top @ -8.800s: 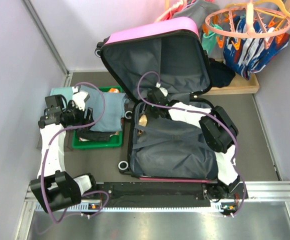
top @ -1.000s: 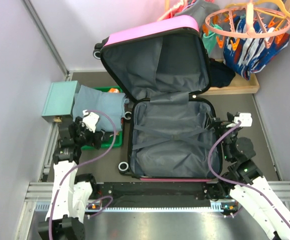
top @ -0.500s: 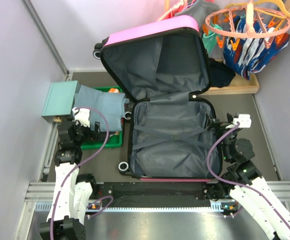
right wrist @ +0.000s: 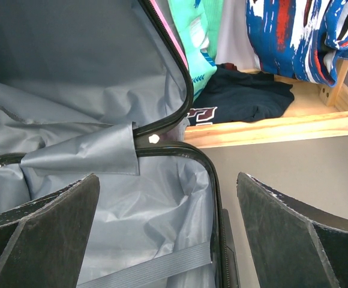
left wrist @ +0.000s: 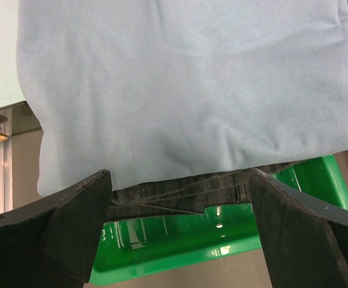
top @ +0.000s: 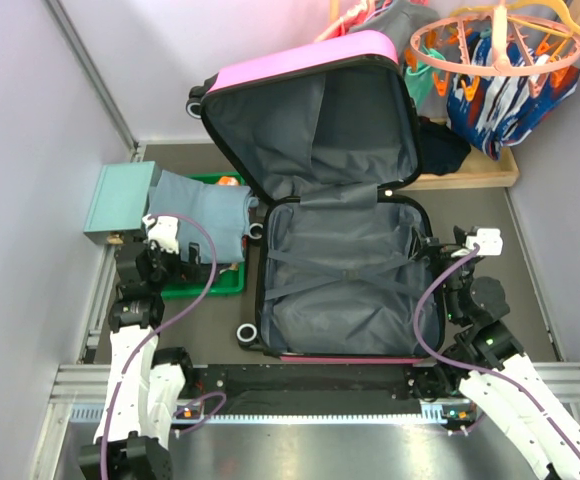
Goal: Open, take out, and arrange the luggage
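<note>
Room: pale lilac walls close in on three sides, and a metal rail [top: 530, 380] runs along the near edge.
Table: a dark, matte table [top: 530, 290] carries everything.
Teal box: a small pale-teal box [top: 120, 200] sits at the far left, against the wall.
Left claw: the left claw [top: 160, 240] hangs over the near-left part of the green tray, fingers spread wide and holding nothing. It is well apart from the luggage.
Green tray: the green tray [top: 205, 287] lies between the teal box and the luggage. A folded pale blue garment [left wrist: 186, 78] covers most of it, with a dark cloth [left wrist: 180, 195] underneath at the near rim.
Luggage: the luggage [top: 340, 270] lies open in the middle of the table. Its base is flat with the grey lining and crossed straps showing, and its pink lid [top: 310, 120] stands tilted back toward the far wall. It lies between the two claws.
Right claw: the right claw [right wrist: 167, 177] is just beside the luggage's right rim near the hinge, jaws wide and empty.
Back right: a wooden board [top: 470, 178] holds a dark navy garment [right wrist: 240, 99]. Above it hang a round orange hanger rack [top: 500, 45] and a blue, white and red garment [top: 500, 100].
In the way: the blue garment reaches up to the luggage's left rim, and the right arm's purple cable [top: 425, 305] curves over the right rim.
</note>
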Available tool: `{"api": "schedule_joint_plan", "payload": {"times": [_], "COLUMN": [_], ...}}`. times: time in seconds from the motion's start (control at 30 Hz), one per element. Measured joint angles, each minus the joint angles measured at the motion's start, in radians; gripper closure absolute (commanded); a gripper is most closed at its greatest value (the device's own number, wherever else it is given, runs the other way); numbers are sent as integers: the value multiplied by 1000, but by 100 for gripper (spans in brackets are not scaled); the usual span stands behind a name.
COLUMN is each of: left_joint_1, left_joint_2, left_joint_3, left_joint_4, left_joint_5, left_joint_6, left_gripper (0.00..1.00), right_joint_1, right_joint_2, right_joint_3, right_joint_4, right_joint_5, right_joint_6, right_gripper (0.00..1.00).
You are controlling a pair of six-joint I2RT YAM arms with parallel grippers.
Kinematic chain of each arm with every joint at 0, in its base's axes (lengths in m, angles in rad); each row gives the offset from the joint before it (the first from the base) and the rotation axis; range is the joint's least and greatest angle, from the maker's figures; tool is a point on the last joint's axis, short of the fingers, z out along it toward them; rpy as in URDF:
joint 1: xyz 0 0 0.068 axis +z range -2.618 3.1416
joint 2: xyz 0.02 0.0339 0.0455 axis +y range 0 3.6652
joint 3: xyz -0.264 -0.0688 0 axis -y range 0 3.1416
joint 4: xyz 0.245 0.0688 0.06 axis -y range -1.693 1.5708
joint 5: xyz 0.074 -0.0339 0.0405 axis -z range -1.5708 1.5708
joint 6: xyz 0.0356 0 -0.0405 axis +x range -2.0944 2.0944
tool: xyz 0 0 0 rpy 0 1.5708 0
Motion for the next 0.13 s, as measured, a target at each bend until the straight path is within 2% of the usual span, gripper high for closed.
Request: {"api": "schedule_joint_plan", "payload": {"times": [0.13], "left_joint_1": [1], "left_joint_2": [0], "left_joint_3": [0], "left_joint_4": [0], "left_joint_5": [-3], "left_joint_6": [0], "left_gripper": [1], "right_joint_1": [0], "right_joint_2": [0], "right_joint_3": [0], "right_joint_4": [0], "right_joint_5": [0], "right_joint_6": [0], "right_gripper": [5]}}
